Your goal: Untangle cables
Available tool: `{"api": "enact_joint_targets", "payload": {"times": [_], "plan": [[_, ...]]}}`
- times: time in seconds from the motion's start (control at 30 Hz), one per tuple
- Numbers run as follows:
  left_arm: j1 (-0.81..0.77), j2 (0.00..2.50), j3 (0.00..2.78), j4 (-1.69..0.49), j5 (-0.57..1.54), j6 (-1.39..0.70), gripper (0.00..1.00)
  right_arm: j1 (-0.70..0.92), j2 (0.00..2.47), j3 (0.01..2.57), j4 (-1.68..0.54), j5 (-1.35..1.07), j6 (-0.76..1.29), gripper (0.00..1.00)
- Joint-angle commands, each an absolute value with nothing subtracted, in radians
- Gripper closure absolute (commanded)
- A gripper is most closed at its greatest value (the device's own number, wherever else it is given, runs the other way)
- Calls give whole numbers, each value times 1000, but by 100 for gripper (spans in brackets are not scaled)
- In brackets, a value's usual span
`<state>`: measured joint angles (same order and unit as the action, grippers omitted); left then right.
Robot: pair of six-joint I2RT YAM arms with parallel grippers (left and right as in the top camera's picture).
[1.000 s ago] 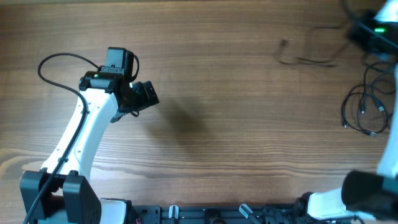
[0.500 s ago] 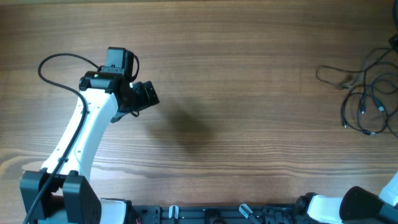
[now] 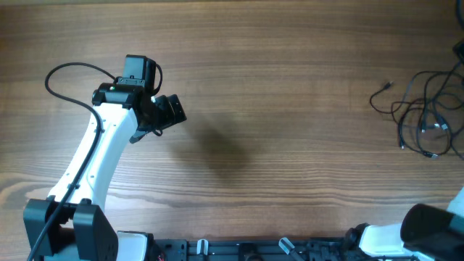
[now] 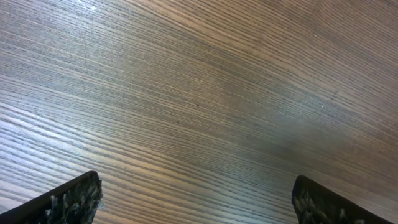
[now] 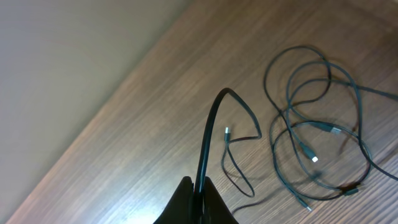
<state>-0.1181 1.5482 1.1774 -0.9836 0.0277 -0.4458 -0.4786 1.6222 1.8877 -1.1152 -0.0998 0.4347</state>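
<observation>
R gripper [image 5: 195,198]: jaws closed on one strand of the cables [image 5: 317,143], loose loops spread just beyond at the table's [image 3: 290,43] right edge, a free plug end [image 3: 388,85] trailed toward table centre. L gripper [image 4: 196,186]: jaws wide open, nothing held, over table's left half, well apart from cables; R judged nearer for next pull. Vs. earlier frame: stray strand, then stretched further toward centre, is drawn back beside the loops.

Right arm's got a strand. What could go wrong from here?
1. The right end effector is shut on one strand while the cables lie in crossed loops. Pulling may tighten them or drag the whole pile.
2. The left end effector hangs open over bare table, far off, so nothing pins the pile.
</observation>
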Motion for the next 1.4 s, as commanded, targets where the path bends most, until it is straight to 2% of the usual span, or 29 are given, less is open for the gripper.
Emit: {"api": "enact_joint_targets", "payload": {"times": [0.0, 0.17, 0.2, 0.23, 0.3, 0.33, 0.4, 0.67, 0.83, 1.0, 1.23, 1.37], "plan": [[-123, 1554, 1175, -985, 37, -434, 0, -519, 1686, 1905, -1109, -59, 449, 94], [-123, 1554, 1175, -985, 37, -434, 0, -612, 1744, 1905, -1110, -56, 482, 93], [-123, 1554, 1175, -985, 37, -434, 0, -633, 1752, 1904, -1111, -60, 482, 85], [-123, 1554, 1175, -985, 37, -434, 0, -649, 1761, 1904, -1111, -60, 481, 65], [-123, 1554, 1176, -984, 46, -435, 0, -659, 1772, 1904, -1122, -60, 471, 36], [-123, 1554, 1176, -984, 52, -438, 0, -660, 1777, 1904, -1134, -62, 472, 29], [-123, 1554, 1175, -984, 56, -453, 0, -657, 1779, 1888, -1144, -127, 471, 23], [-123, 1554, 1175, -983, 56, -453, 0, -636, 1779, 1840, -1224, -213, 439, 21], [-123, 1554, 1176, -934, 82, -452, 0, -547, 1779, 1839, -1272, -447, 180, 7], [-123, 1554, 1176, -846, 153, -453, 0, -324, 1779, 1839, -1278, -432, 91, 0], [-123, 1554, 1176, -835, 140, -396, 0, 4, 1779, 1839, -1261, -276, 79, 0], [-123, 1554, 1176, -882, 64, -396, 0, 136, 1779, 1839, -1272, -203, 79, 0]]}}
